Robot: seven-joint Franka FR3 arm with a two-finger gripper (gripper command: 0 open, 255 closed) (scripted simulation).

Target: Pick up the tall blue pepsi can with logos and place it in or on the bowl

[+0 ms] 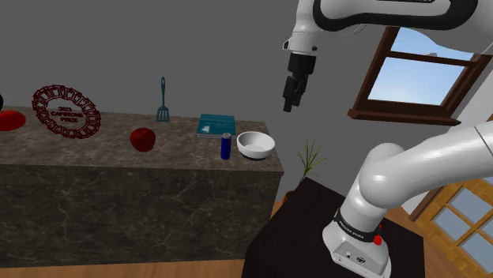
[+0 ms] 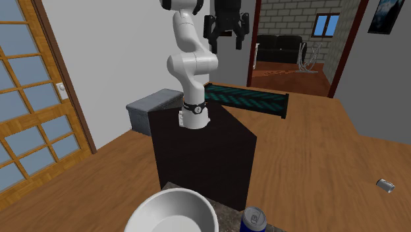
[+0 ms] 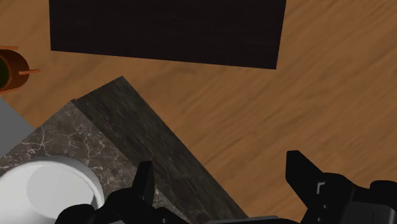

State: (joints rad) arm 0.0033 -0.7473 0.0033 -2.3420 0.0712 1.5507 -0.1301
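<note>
Shoulder view: the hand [image 1: 291, 101] hangs open and empty, high above the desk [image 1: 95, 150]. The blue can [image 1: 226, 146] stands upright far below it, long axis vertical, just beside the white bowl [image 1: 256, 144] — seemingly on the bowl's far side from the hand.

Second exterior view: the fingers stand apart, and the can is cut off at the frame's edge, its logos unreadable.

Wrist view: the bowl, partly cropped, lies beside one finger — the desk's corner sits beneath.

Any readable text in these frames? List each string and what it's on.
"2023 CAPSTONE PRIZE": on the red round plaque leaning against the wall; the last word is uncertain.
blue can: markings too small to read.
teal box: print too small to read.
arm's base band: lettering blurred, unreadable.
</note>
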